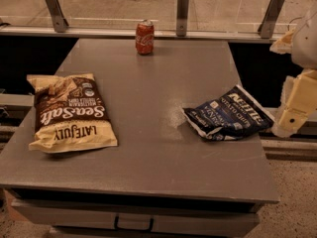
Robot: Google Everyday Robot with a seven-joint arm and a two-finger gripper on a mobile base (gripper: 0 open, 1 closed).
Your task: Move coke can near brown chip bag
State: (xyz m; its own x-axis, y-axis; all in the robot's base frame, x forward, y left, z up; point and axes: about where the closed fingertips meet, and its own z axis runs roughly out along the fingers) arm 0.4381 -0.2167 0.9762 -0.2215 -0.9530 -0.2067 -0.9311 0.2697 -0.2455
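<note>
Standing upright at the far edge of the table (148, 167), the coke can (144, 37) sits a little left of the table's middle, with its silver top showing and its white script toward the camera. Nothing touches it.

The brown chip bag (69, 113) lies flat on the left side of the table, much nearer the front than the can. Its lettering reads upside down from the camera, and its cream-yellow end points toward the near edge. The can and this bag are well apart, with bare grey tabletop between them.

A dark blue chip bag (229, 114) lies crumpled on the right side of the table, close to the right edge. It is about level with the brown bag and well apart from both that bag and the can.

The gripper (292, 117) hangs at the far right of the scene, off the table's right edge and just beside the blue bag. It sits at the end of the pale arm (308, 38) that comes down from the upper right corner. It is released, not clenched. It is well away from the can.

Behind the table runs a low rail (99, 31) with metal posts. A drawer handle (133, 224) shows below the table's near edge.
</note>
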